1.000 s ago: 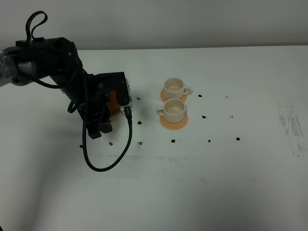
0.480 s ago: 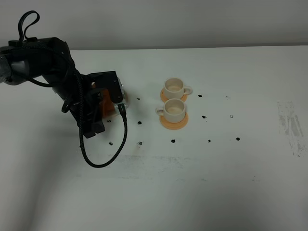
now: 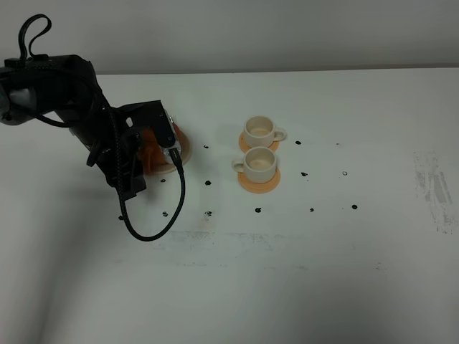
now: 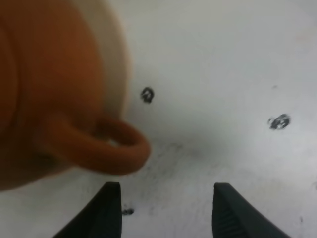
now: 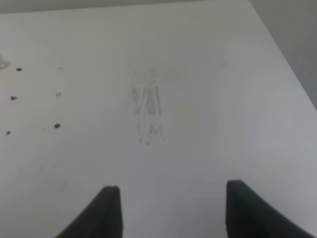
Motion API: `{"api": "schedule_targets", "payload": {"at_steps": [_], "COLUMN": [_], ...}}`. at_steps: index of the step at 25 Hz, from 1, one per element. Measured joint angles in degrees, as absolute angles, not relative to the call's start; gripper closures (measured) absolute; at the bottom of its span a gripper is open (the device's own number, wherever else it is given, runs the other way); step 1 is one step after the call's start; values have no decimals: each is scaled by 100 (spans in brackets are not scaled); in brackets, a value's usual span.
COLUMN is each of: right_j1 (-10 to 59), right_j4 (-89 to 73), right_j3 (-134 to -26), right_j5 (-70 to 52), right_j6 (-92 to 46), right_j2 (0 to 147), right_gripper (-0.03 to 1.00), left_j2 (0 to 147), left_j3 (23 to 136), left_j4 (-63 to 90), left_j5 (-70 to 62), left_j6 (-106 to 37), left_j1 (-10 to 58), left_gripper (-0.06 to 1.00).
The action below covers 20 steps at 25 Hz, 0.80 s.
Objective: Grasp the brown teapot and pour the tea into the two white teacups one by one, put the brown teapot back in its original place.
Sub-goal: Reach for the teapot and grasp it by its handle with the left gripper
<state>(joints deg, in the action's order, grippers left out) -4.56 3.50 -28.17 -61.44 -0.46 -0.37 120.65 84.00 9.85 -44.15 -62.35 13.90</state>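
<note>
Brown teapot [image 4: 44, 74] presents its handle [image 4: 104, 154] just ahead of our open left end effector [image 4: 167, 188]; we centre the loop between the jaws before closing.

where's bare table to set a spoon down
The widest bare stretch is the near side of the table, in front of the black dots. Also free: between the two white teacups and the scuffed patch at right. Crowded: the left, where the left arm and cable crowd the brown teapot and saucer.
</note>
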Motion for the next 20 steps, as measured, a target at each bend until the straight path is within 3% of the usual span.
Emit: {"api": "schedule_targets", "payload": {"at_steps": [7, 12, 20], "right_j1": [-456, -456, -456], "right_j4": [350, 350, 350], "right_j3": [-2817, -2817, -2817], "right_j5": [-6144, -6144, -6144], "right_j6": [-46, -46, -46], "right_j2": [-37, -37, -37], "right_gripper": [52, 52, 52], "left_j2": [11712, 10947, 10464], "left_j3": [8370, 7684, 7294], "left_j4": [956, 1615, 2032], "left_j5": [-4671, -4287, -3920], "left_j6": [-6147, -5797, -2978], "left_j1": [1386, 1403, 1437], "left_gripper": [51, 51, 51]}}
